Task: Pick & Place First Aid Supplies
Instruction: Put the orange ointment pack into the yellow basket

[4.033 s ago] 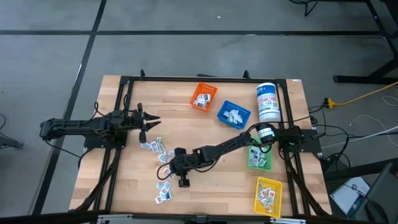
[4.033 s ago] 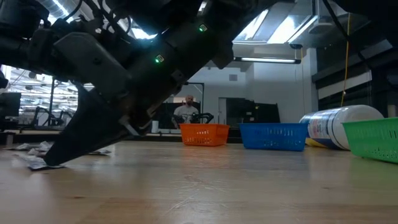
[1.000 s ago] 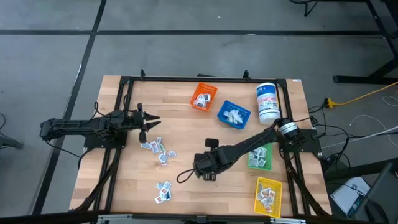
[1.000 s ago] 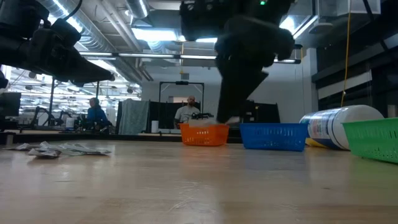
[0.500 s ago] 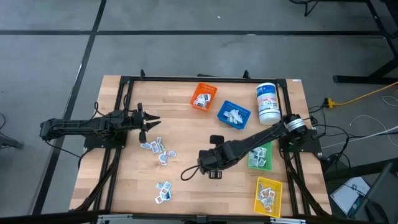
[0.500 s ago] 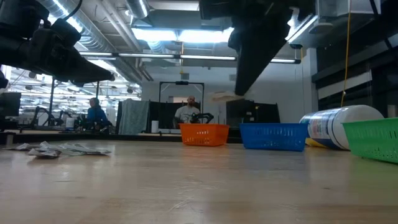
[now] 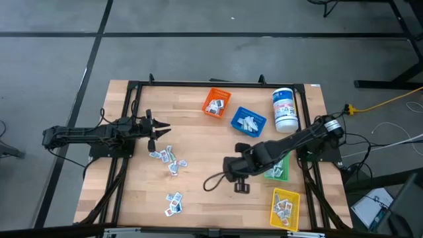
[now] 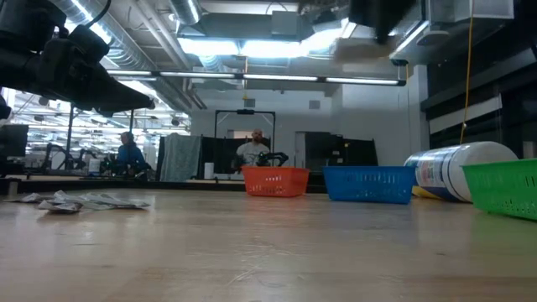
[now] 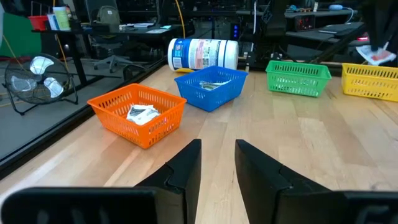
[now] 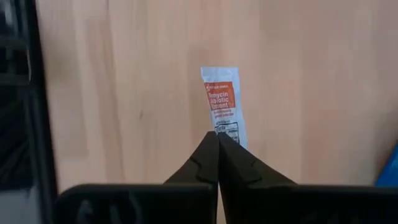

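Observation:
My right gripper (image 10: pixel 217 135) hangs high over the middle of the table (image 7: pixel 198 149), shut on one small white packet with orange print (image 10: pixel 220 102). In the high view this gripper (image 7: pixel 232 173) is left of the green bin (image 7: pixel 276 166). In the low view the packet (image 8: pixel 362 48) shows as a pale blur near the ceiling lights. More first aid packets lie flat on the wood in two loose groups (image 7: pixel 165 157) (image 7: pixel 173 203). My left gripper (image 7: pixel 162 129) waits open at the table's left side, level, with nothing between its fingers (image 9: pixel 186 168). My right gripper pinches one short end of the packet (image 10: pixel 227 129) between its two shut fingertips. The fingers point steeply down from above and lie in line with the packet's length. The packet sticks out past the fingertips, lifted clear of the table.
An orange bin (image 7: pixel 215 102) and a blue bin (image 7: pixel 248 121) stand at the back, each with packets inside. A yellow bin (image 7: pixel 285 206) sits at the near right. A white canister (image 7: pixel 284 109) lies at the far right. Bare wood lies under my right gripper.
My right gripper has risen well above the table with the packet and gone toward the table's right edge, tipping to point more steeply down. The packet has stayed in the shut fingers, clear of the wood.

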{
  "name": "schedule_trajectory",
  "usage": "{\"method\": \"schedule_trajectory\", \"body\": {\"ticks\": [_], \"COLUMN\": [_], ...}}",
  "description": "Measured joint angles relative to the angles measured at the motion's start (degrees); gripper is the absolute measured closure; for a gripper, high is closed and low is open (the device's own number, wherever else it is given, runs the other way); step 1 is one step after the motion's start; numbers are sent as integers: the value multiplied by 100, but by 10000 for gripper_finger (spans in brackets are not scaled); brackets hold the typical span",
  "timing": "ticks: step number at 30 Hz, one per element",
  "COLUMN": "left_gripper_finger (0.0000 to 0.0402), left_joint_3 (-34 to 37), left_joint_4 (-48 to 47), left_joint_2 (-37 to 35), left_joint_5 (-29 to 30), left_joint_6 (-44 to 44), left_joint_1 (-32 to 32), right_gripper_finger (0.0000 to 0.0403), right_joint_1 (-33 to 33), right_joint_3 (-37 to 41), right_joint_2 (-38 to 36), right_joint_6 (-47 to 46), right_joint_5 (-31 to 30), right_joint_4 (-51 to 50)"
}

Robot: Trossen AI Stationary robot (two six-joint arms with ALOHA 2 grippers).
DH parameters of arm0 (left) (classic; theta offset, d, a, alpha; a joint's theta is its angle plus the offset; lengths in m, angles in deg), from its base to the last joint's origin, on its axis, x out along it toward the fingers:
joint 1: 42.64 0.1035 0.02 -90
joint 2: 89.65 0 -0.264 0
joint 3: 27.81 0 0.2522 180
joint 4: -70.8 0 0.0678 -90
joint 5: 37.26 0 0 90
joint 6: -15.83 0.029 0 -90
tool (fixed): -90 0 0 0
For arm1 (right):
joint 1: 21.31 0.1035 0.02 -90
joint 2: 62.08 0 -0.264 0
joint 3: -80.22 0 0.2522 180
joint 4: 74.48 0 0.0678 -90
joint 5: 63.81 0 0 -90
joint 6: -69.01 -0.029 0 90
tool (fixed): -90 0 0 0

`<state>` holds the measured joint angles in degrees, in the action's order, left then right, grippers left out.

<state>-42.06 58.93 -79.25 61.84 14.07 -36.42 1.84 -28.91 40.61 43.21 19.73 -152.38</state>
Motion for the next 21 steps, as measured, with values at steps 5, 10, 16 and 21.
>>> {"method": "schedule_trajectory", "body": {"ticks": [5,10,16,21], "left_gripper_finger": [310,309,309,310], "left_joint_3": [1,2,0,1], "left_joint_4": [0,0,0,0], "left_joint_2": [0,0,0,0], "left_joint_5": [0,0,0,0], "left_joint_6": [0,0,0,0], "left_joint_1": [0,0,0,0], "right_gripper_finger": [401,401,400,400], "right_joint_1": [347,812,1301,1636], "right_joint_3": [5,4,4,4], "right_joint_2": [-55,-64,-64,-64], "right_joint_6": [-837,-1599,-2547,-3447], "right_joint_5": [220,236,655,1136], "right_joint_4": [-601,-1132,-1296,-1439]}}
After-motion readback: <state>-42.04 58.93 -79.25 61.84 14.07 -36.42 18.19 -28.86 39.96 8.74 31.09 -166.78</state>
